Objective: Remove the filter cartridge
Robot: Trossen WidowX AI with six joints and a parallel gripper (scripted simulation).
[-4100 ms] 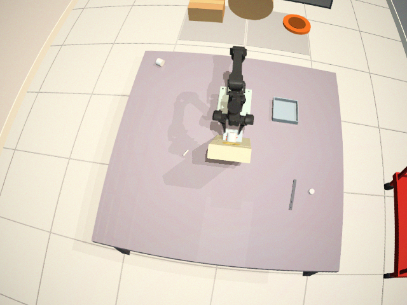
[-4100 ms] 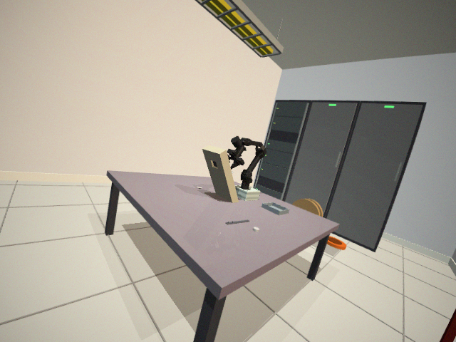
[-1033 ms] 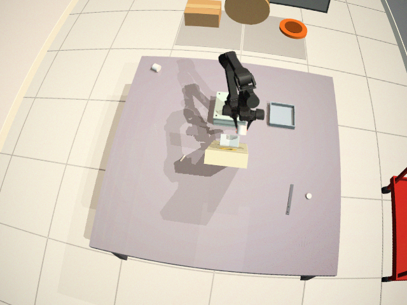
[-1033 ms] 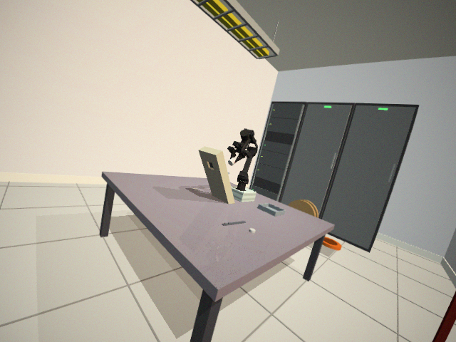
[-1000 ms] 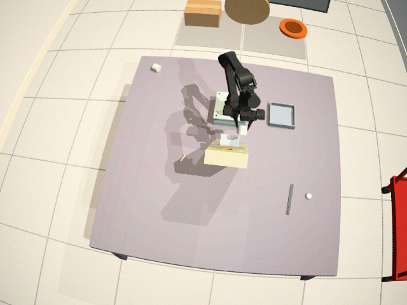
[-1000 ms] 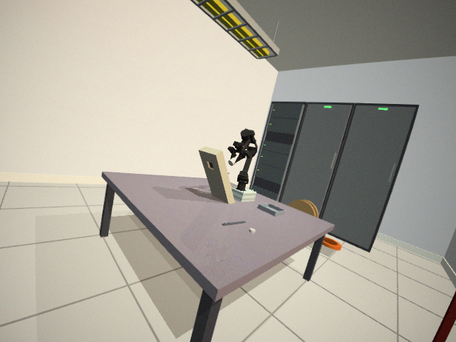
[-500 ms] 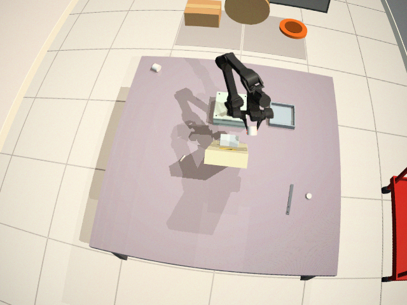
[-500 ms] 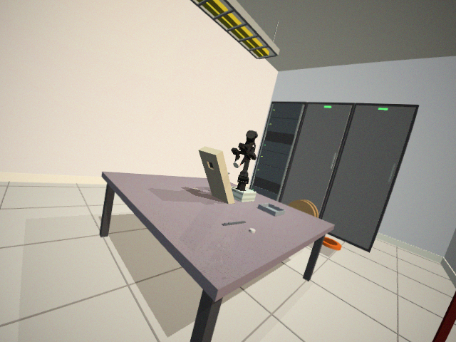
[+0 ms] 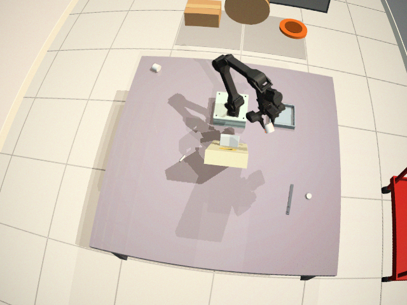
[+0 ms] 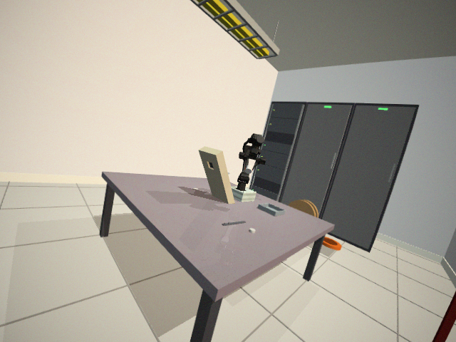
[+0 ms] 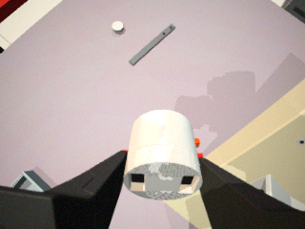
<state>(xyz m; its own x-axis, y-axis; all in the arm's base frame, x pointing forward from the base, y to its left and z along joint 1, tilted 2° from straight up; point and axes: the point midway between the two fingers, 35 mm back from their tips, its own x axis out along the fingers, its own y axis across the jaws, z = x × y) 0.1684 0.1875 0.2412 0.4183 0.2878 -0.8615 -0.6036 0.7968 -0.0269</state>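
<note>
Gripper [image 11: 162, 178] clamped on the cartridge [image 11: 162, 143], which is carried in the air, its axis pointing away from the wrist. The tray [image 9: 290, 114] lies just beside and below, behind the wrist; panel [image 9: 226, 156] apart.

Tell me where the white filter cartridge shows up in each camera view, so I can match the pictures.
Top: the filter cartridge is right of centre, held in the gripper by the tray's near-left corner.
Exterior: mid-frame, only a pale speck under the arm, too small to be sure.
Wrist: bottom centre, the cartridge is clamped between the black fingers.
Shared landmark: the grey bar beside the small white puck.
</note>
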